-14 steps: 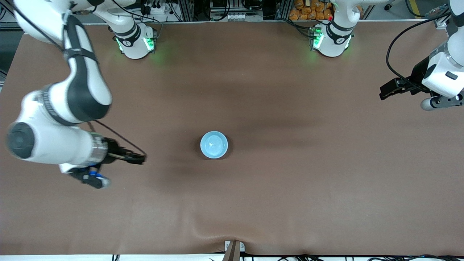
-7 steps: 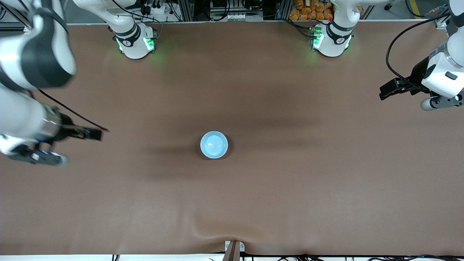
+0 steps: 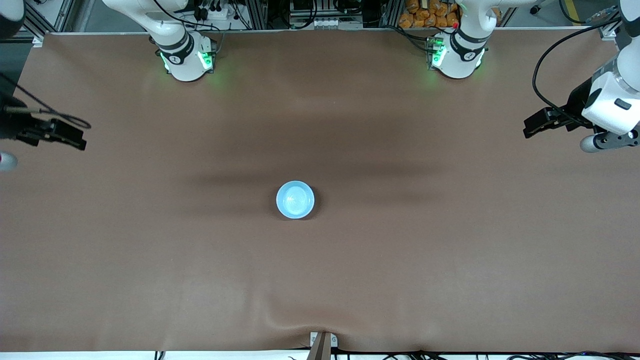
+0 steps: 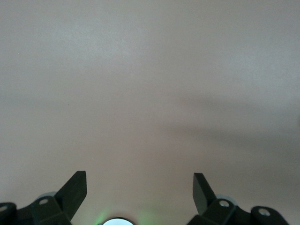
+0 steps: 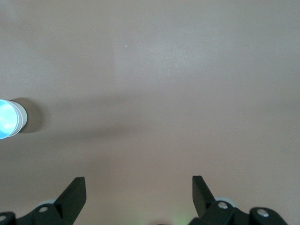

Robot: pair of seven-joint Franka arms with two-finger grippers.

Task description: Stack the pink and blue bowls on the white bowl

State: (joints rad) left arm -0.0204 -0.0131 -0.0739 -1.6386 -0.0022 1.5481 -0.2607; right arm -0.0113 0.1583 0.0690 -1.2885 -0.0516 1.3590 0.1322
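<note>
Both my grippers hang open and empty, left gripper (image 3: pixel 531 127) at 3 o'clock over the table (image 3: pixel 400 260), right gripper (image 3: pixel 75 139) at 9 and mostly cropped, while the blue bowl (image 3: pixel 295 199) sits mid-table, hiding whatever's underneath.

Left wrist view | I see my left gripper (image 4: pixel 139 187) with fingers (image 4: pixel 75 190) spread wide, nothing between them | over bare brown tabletop (image 4: pixel 150 84) crossed by soft shadows
</note>
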